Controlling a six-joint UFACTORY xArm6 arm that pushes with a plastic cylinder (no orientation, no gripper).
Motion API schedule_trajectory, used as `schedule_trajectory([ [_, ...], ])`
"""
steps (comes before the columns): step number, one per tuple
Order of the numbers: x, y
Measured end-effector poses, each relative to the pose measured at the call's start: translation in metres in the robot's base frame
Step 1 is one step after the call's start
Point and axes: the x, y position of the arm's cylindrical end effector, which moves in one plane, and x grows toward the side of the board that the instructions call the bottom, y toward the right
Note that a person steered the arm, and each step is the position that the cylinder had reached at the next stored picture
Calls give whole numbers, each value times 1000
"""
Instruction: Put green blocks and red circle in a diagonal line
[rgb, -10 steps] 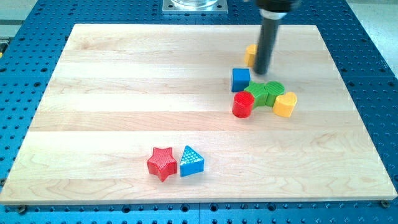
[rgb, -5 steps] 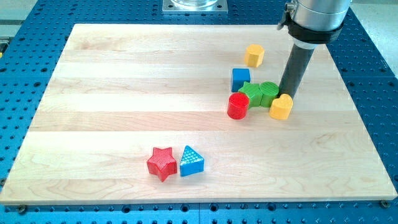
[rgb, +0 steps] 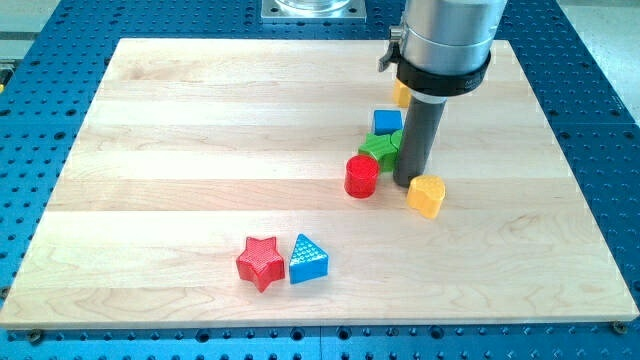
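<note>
bright, even light falls from above across the pale wooden counter (rgb: 200, 130), with no harsh glare on the grain. shadows are short and soft: a faint dark patch hugs the base of the red star (rgb: 261, 263) and the blue triangle (rgb: 308, 259), and a small one sits under the yellow block (rgb: 426, 195). the metal collar of the rod (rgb: 441, 60) carries a mild sheen along its edge. focus is sharp everywhere, down to my tip (rgb: 405, 184). no motion blur shows, and the counter's edges run straight without visible warping.
</note>
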Motion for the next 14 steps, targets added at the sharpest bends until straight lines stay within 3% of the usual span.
schedule_trajectory([
  [2, -61, 18],
  [3, -63, 58],
  [4, -109, 70],
  [7, -107, -7],
  [8, -126, 18],
  [9, -99, 45],
  [10, -79, 27],
  [12, -91, 1],
  [14, -91, -105],
])
